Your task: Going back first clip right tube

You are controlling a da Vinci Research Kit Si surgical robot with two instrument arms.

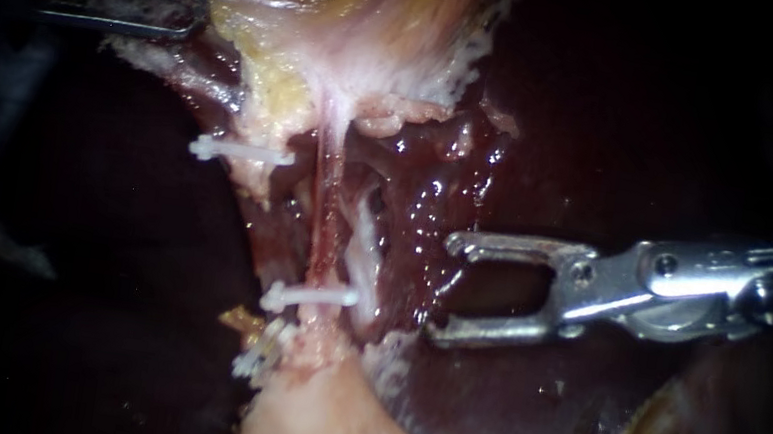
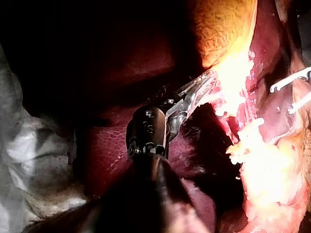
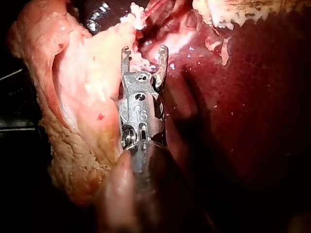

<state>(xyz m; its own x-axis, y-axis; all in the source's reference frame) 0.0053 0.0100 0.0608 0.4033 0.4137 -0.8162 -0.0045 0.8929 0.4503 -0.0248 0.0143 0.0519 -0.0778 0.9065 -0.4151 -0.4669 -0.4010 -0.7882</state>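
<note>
My right instrument [image 1: 442, 290] reaches in from the right with its jaws open and empty, a short way to the right of the tubes. A white clip [image 1: 310, 295] lies across the pink tube [image 1: 319, 208] in the middle; a paler strand [image 1: 363, 256] runs just to its right. Another clip [image 1: 239, 152] sits higher on the left, and a third [image 1: 261, 356] lies lower down. My left instrument [image 1: 195, 10] is shut on the gallbladder [image 1: 366, 2] edge at the upper left. The right wrist view shows the open jaws [image 3: 145, 52] in front of pale tissue.
Dark red liver [image 1: 521, 408] lies under and behind my right instrument. Pale fatty tissue [image 1: 326, 431] bulges at the lower middle. In the left wrist view the jaws [image 2: 206, 82] hold bright yellow tissue, with my right instrument's open jaws beyond and white gauze [image 2: 29, 155] beside the shaft.
</note>
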